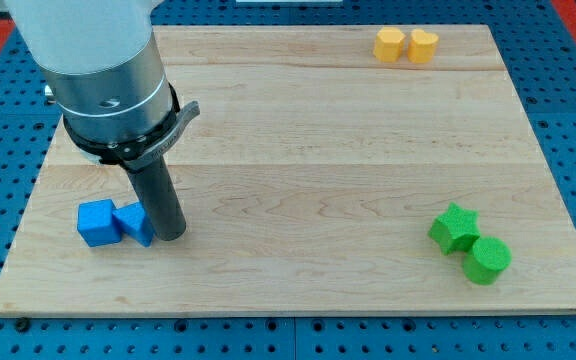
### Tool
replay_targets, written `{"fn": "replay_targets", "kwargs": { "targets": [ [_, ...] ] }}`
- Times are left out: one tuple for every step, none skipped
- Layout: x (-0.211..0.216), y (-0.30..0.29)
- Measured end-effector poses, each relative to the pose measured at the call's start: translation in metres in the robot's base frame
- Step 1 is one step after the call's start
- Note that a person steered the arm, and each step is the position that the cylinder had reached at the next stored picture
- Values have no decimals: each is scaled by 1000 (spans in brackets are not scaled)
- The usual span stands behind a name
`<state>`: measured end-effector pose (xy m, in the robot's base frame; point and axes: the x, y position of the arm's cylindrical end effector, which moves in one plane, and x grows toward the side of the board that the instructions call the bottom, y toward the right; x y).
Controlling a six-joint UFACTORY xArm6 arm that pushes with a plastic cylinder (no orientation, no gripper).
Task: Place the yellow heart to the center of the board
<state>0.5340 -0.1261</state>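
The yellow heart (423, 45) lies near the top edge of the wooden board (308, 150), at the view's upper right. A yellow hexagonal block (389, 44) touches its left side. My tip (171, 236) rests on the board at the view's lower left, far from the yellow heart. It touches the right side of a small blue block (133, 224), which sits beside a blue cube (97, 223).
A green star (455, 228) and a green cylinder (487, 259) sit together at the view's lower right. The arm's large grey body (103, 80) covers the board's upper left corner. Blue pegboard surrounds the board.
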Motion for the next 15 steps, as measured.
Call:
{"fn": "replay_targets", "kwargs": {
  "targets": [
    [1,0],
    [2,0],
    [6,-3],
    [29,15],
    [56,47],
    [18,79],
    [-38,101],
    [-97,114],
    [-137,154],
    [-137,265],
    [-144,357],
    [-195,401],
    [-243,419],
    [-279,427],
    [-306,383]
  ]
}}
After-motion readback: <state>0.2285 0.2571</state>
